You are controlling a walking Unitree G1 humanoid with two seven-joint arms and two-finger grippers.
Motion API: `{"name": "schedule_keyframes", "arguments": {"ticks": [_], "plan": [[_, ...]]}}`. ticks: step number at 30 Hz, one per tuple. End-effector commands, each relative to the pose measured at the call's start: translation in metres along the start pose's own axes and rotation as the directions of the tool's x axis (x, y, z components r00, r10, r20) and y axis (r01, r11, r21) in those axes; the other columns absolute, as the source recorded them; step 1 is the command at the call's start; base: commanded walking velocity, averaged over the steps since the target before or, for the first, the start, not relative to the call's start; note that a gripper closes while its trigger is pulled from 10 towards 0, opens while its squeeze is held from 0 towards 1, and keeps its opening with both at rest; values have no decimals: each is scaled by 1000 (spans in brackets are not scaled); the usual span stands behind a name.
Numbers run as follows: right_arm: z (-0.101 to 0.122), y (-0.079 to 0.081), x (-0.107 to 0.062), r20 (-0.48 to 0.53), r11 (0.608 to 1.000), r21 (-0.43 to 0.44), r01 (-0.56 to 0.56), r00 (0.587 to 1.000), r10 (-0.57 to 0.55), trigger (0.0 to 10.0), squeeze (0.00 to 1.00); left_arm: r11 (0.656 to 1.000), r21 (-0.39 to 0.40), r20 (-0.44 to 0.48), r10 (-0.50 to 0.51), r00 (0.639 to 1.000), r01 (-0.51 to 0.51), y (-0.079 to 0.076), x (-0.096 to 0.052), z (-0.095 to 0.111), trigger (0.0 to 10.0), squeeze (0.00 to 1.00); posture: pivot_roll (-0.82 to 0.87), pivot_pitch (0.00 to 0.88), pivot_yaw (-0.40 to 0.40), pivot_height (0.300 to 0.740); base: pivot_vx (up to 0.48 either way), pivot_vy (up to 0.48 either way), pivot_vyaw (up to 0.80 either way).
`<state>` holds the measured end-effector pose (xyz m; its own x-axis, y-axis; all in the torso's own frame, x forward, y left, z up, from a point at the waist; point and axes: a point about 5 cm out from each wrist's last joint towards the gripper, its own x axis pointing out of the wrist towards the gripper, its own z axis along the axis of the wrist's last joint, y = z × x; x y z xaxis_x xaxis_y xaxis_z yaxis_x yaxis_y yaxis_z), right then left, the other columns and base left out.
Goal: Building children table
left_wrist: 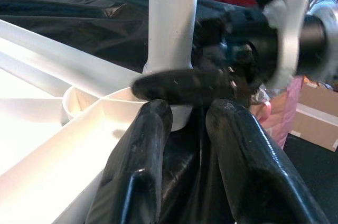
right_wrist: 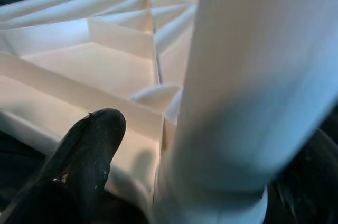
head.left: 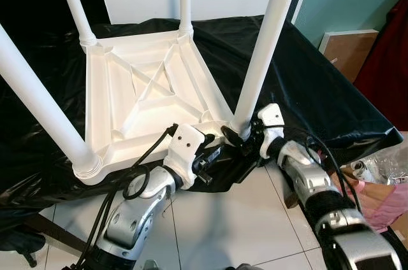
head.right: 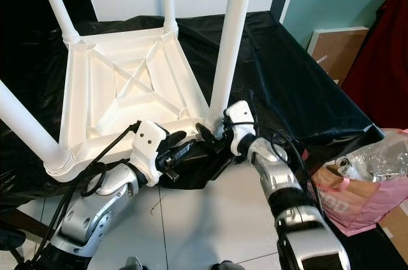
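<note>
A white plastic children's table (head.left: 150, 101) lies upside down on a black plastic sheet (head.left: 319, 92) that covers a raised surface. Its ribbed underside faces up, with an X-shaped brace in the middle. Four white round legs (head.left: 266, 47) stand up from its four corners: two at the far side, one at the near left, one at the near right.

Both grippers work at the near right corner. The right gripper (head.left: 239, 135) is at the foot of the near right leg, one black finger lying across the front of the leg's base; in the right wrist view the leg fills the space between a finger (right_wrist: 87, 150) and the dark shape on the other side, so the fingers are closed around the leg. The left gripper (left_wrist: 187, 129) sits just left of that corner, at the table's near edge; its two fingers stand a narrow gap apart, the left one touching the table's rim, holding nothing.

On the white tiled floor (head.left: 248, 219) at the near right lies a pink plastic bag (head.right: 363, 187). A brown cardboard panel (head.left: 347, 50) leans against the teal wall at the far right.
</note>
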<state>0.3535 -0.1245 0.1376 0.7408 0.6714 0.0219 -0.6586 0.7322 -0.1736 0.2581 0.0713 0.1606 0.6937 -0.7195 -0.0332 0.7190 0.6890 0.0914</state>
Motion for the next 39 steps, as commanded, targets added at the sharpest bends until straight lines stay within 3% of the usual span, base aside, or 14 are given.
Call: {"name": "schedule_keyframes", "arguments": {"ticks": [1,2,4,5,6,7,21,22,26,28,33,35,37,39], "plan": [[-5,2,1,-34,999,-5,-35,999,35,10000,0,998,-6,-14,-59,998,59,-4,1,-3,10000,0,5,47,-47,740,0,0,0],[-4,2,4,-42,999,-14,-50,998,50,10000,0,998,-4,-15,-60,998,60,-4,1,-4,10000,0,5,47,-47,740,0,0,0],[-3,2,7,-49,998,-16,-63,997,63,9020,0,998,-4,-16,-61,998,61,-4,1,-4,10000,0,10,48,-52,740,0,0,0],[-2,1,10,-57,997,-24,-73,996,72,5961,0,998,-5,-17,-62,998,62,-5,1,-4,10000,0,12,48,-55,740,0,0,0],[-2,1,10,-57,997,-24,-73,996,72,5961,0,998,-5,-17,-62,998,62,-5,1,-4,10000,0,12,48,-55,740,0,0,0],[-2,1,11,-66,996,-29,-81,995,79,0,0,998,-4,-19,-63,998,63,-5,1,-4,10000,0,15,51,-58,740,0,0,0],[-16,-6,1,-114,999,12,-49,992,50,0,0,998,-5,-25,-56,998,56,-5,1,-5,10000,0,17,66,-67,740,0,0,0],[-18,-5,1,-118,999,19,-28,993,30,10000,0,998,-6,-23,-57,998,57,-5,1,-4,10000,0,17,68,-67,740,0,0,0],[-22,-3,1,-120,999,41,13,993,-8,10000,0,998,-8,-21,-58,998,58,-6,1,-4,10000,0,15,67,-66,740,0,0,0],[-27,-1,2,-145,992,56,109,984,-100,10000,0,998,-8,-26,-59,998,59,-6,0,-5,10000,0,12,72,-67,740,0,0,0],[-30,1,4,-156,979,77,190,972,-177,10000,0,998,-6,-33,-60,998,60,-6,0,-6,10000,0,9,73,-67,740,0,0,0],[-32,2,4,-165,965,94,247,959,-229,10000,0,998,-3,-38,-60,997,60,-6,-1,-7,10000,0,8,74,-68,740,0,0,0],[-36,8,4,-181,917,124,379,917,-355,10000,0,998,-2,-42,-60,997,60,-7,-1,-8,10000,0,8,77,-69,740,0,0,0],[-36,8,4,-181,917,124,379,917,-355,10000,0,998,-2,-42,-60,997,60,-7,-1,-8,10000,0,8,77,-69,740,0,0,0]]}}
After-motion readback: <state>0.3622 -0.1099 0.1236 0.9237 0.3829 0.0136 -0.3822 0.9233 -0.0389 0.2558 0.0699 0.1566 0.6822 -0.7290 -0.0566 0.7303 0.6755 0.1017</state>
